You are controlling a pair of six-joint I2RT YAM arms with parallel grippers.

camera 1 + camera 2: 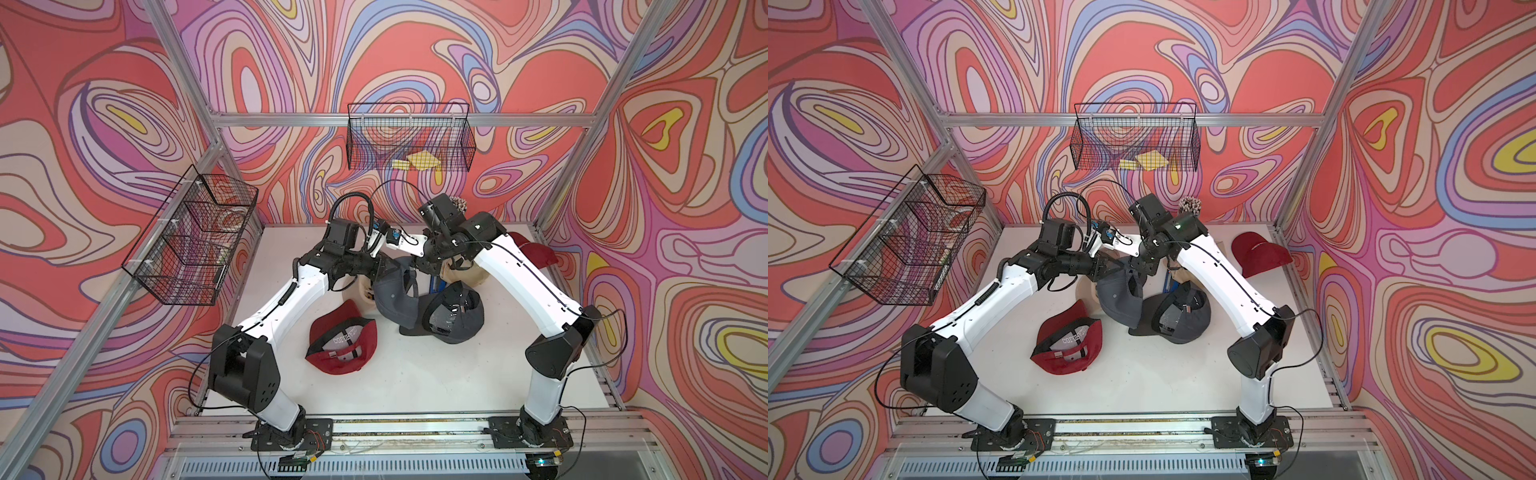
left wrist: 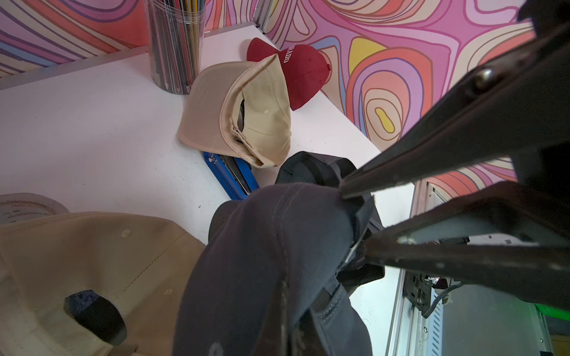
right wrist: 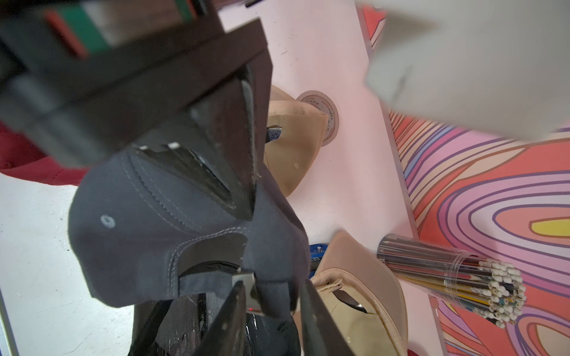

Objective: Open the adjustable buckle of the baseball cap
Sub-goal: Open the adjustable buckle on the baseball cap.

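Note:
A dark grey baseball cap (image 1: 395, 291) (image 1: 1119, 295) hangs above the table's back middle between my two arms. My left gripper (image 1: 384, 268) (image 3: 246, 209) is shut on the cap's rear rim beside the strap opening. In the left wrist view the cap's crown (image 2: 271, 246) fills the foreground. My right gripper (image 3: 271, 302) (image 2: 354, 218) has its two fingers part open around the grey strap, one pressed against the metal buckle (image 3: 245, 282). In both top views the wrists hide the buckle.
A second dark cap with a shiny plastic lining lies under the held one. A red cap (image 1: 345, 345) lies front left, another (image 1: 536, 253) back right. Two beige caps (image 2: 240, 114) (image 2: 77, 262), a blue tool (image 2: 231, 175) and a pencil tub (image 2: 175, 46) crowd the back.

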